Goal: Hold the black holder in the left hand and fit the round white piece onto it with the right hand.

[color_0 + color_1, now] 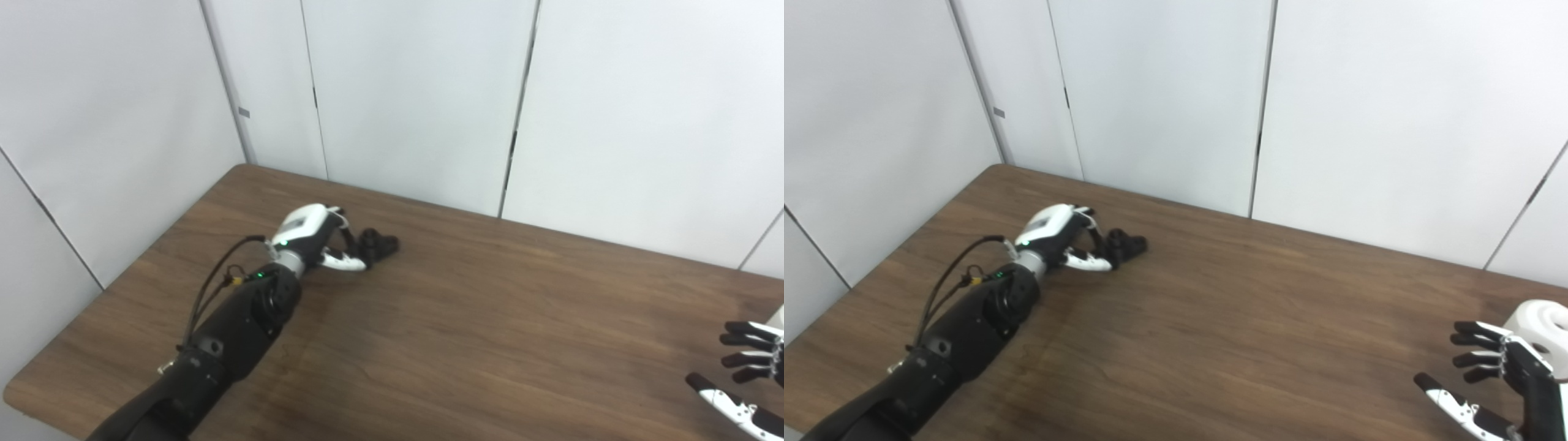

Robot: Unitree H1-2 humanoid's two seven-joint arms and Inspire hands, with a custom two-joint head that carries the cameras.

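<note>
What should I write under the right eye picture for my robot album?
Left hand reaches the black holder on the table; the open right hand waits by the white piece.

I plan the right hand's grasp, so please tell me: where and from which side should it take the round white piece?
Likely its domed outer wall, approached from the robot's side, where the open right hand already waits beside it. The round white piece sits on the table near its right edge, and its rounded body suits fingers wrapping around the sides. Its far side is hidden, so this is tentative.
</note>
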